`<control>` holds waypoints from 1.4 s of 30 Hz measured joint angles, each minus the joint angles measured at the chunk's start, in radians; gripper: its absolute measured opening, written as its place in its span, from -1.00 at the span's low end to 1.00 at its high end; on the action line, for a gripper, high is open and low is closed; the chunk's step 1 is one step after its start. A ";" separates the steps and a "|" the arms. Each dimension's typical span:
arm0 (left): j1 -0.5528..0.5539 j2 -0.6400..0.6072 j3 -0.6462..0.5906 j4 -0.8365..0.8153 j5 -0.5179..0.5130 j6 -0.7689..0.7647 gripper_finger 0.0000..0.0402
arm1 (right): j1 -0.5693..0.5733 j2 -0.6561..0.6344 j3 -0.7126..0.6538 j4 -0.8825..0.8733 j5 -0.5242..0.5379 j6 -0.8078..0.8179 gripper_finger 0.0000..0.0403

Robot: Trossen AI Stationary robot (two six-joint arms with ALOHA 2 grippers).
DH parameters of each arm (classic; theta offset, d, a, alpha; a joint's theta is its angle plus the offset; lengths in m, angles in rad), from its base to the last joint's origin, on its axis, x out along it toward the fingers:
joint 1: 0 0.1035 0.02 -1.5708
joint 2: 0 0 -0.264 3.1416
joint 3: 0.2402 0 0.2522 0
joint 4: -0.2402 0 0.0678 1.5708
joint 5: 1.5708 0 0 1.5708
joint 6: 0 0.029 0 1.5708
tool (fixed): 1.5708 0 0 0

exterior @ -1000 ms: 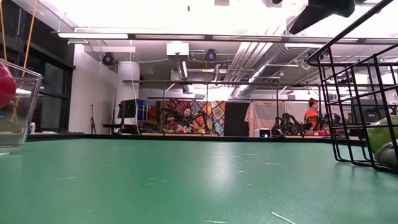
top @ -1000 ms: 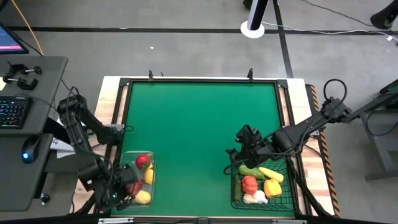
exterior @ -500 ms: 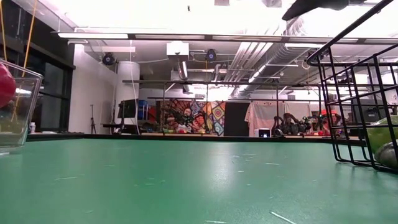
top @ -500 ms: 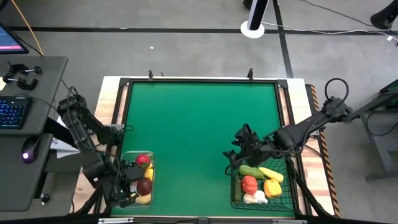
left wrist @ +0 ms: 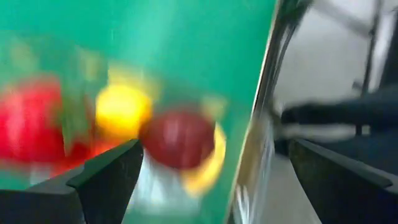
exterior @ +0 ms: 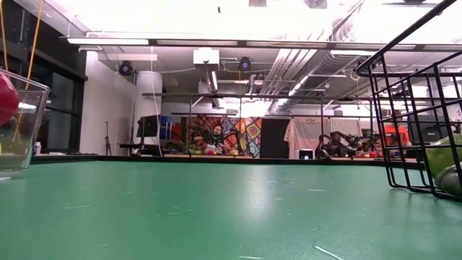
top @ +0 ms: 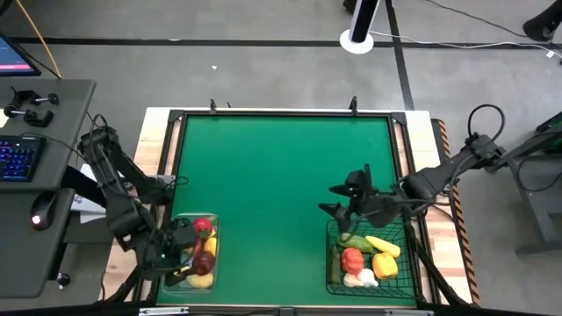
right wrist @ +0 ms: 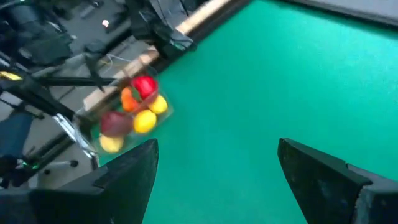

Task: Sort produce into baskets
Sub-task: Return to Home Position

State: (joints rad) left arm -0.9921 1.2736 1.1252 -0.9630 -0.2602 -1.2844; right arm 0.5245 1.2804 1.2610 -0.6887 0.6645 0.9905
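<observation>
My left gripper (top: 180,247) is open and empty beside the clear plastic bin (top: 213,235) at the table's near left. In the left wrist view its gripper (left wrist: 216,152) looks onto the bin's fruit. The bin holds a red apple (top: 201,226), lemons (top: 211,247) and a dark red apple (top: 204,262) (left wrist: 177,138). My right gripper (top: 336,200) (right wrist: 217,146) is open and empty above the table, at the far left corner of the black wire basket (top: 413,263). The basket holds a cucumber (top: 356,239), a tomato (top: 351,261), a yellow pepper (top: 384,264) and garlic (top: 360,280).
The green table top (top: 281,175) lies bare between bin and basket. In the low view the bin's wall (exterior: 29,123) stands at the left and the wire basket (exterior: 415,123) at the right. A desk with a keyboard (top: 18,158) stands left of the table.
The dark red apple, at my left gripper's fingers a second ago, now lies in the clear bin, apart from the gripper. My left gripper has drawn back a little toward the table's far edge. My right gripper has risen out of the low view and shifted slightly toward the far right.
</observation>
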 joint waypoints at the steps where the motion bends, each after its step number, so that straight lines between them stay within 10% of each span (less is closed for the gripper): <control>1: 0.019 -0.004 0.000 0.032 -0.045 0.055 0.93 | 0.004 -0.008 0.000 0.006 0.012 -0.012 0.60; 18: 0.700 -0.274 -0.078 0.467 -0.160 1.011 0.62 | -0.025 -0.085 0.000 -0.115 0.065 -0.058 0.60; 32: 0.799 -0.725 -0.879 1.309 -0.036 0.891 -0.88 | -0.107 -0.085 0.000 -0.136 0.014 0.075 0.60; 42: 0.802 -0.908 -1.114 1.411 -0.055 0.876 -0.98 | -0.125 -0.085 0.000 -0.298 -0.061 0.135 0.25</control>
State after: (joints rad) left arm -0.1905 0.3656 0.0109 0.4476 -0.3154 -0.4083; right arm 0.3996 1.1950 1.2612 -0.9863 0.6032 1.1254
